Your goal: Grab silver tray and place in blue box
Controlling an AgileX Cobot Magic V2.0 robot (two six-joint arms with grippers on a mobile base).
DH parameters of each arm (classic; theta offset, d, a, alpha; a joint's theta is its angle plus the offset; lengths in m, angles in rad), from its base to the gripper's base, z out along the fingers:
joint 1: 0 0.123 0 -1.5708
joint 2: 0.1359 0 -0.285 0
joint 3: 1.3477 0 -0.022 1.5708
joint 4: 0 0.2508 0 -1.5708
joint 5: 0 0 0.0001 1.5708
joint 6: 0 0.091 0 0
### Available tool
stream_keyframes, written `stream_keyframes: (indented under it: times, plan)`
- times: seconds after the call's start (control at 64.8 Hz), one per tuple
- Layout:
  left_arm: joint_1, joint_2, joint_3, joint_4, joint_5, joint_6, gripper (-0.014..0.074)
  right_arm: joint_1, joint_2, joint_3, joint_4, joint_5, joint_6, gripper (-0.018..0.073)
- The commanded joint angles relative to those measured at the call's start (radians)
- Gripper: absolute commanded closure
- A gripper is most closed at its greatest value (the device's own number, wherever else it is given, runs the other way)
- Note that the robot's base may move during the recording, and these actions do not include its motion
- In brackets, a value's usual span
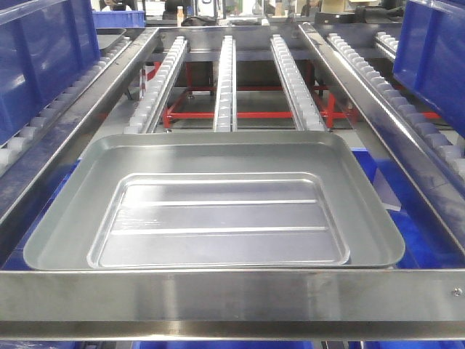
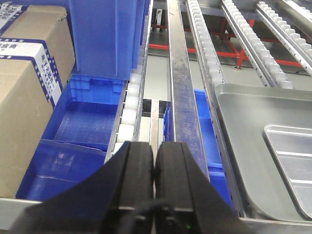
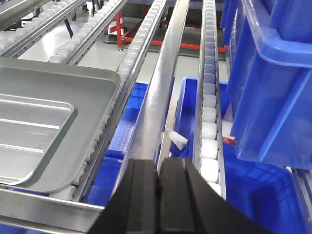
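Note:
The silver tray [image 1: 218, 203] lies flat on the roller rails just behind the steel front bar, its recessed centre showing two long ridges. Its left edge shows in the left wrist view [image 2: 258, 141] and its right corner in the right wrist view [image 3: 44, 117]. My left gripper [image 2: 154, 144] is shut and empty, hanging left of the tray over a side rail. My right gripper [image 3: 158, 164] is shut and empty, right of the tray above another rail. Open blue boxes sit below the rails [image 2: 87, 122] [image 3: 253, 195]. Neither gripper touches the tray.
White roller rails [image 1: 225, 80] run away from me between steel guide bars [image 2: 178, 73]. Upright blue boxes stand on the outer lanes [image 1: 43, 58] [image 3: 273, 78]. Cardboard cartons [image 2: 29, 87] stand at the far left. A steel crossbar [image 1: 232, 294] spans the front.

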State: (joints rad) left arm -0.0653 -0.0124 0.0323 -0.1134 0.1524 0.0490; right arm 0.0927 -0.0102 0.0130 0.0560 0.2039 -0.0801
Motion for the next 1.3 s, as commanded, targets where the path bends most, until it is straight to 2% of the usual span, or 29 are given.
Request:
stream_keyframes:
  times: [0.0, 0.355, 0.618, 0.772, 0.849, 0.896, 0.942, 1.05, 1.158, 1.282]
  plan:
    - [0.004, -0.011, 0.016, -0.009, -0.082, 0.000, 0.0603, -0.005, -0.014, -0.031, 0.003, -0.088, -0.006, 0.0507]
    - [0.004, -0.011, 0.016, -0.007, -0.082, 0.000, 0.0603, -0.005, -0.014, -0.031, 0.003, -0.088, -0.006, 0.0507]
    - [0.004, -0.011, 0.016, -0.009, -0.128, 0.000, 0.0603, -0.005, -0.014, -0.031, 0.002, -0.090, -0.006, 0.0507]
    - [0.004, -0.011, 0.016, -0.007, -0.137, 0.000, 0.0603, -0.005, -0.014, -0.031, -0.002, -0.107, -0.007, 0.0507]
    - [0.004, -0.011, 0.001, -0.007, -0.144, 0.000, 0.0603, -0.008, -0.014, -0.034, -0.030, -0.171, -0.009, 0.0507]
    - [0.004, -0.007, -0.031, -0.007, -0.108, 0.000, 0.0603, -0.007, -0.013, -0.054, -0.012, -0.215, 0.003, 0.0507]
    - [0.004, 0.008, -0.091, -0.007, -0.032, 0.000, 0.0603, -0.007, -0.007, -0.098, -0.002, -0.204, 0.004, 0.0507]
    - [0.004, 0.085, -0.222, -0.007, 0.044, 0.000, 0.0603, -0.007, 0.064, -0.230, 0.036, -0.037, 0.004, 0.0507]
    - [0.004, 0.249, -0.386, -0.005, 0.123, 0.004, 0.0603, -0.007, 0.222, -0.360, 0.076, 0.119, 0.004, 0.0507]
    - [0.004, 0.511, -0.605, -0.005, 0.362, 0.004, 0.0603, -0.007, 0.434, -0.476, 0.142, 0.211, 0.004, 0.0507]
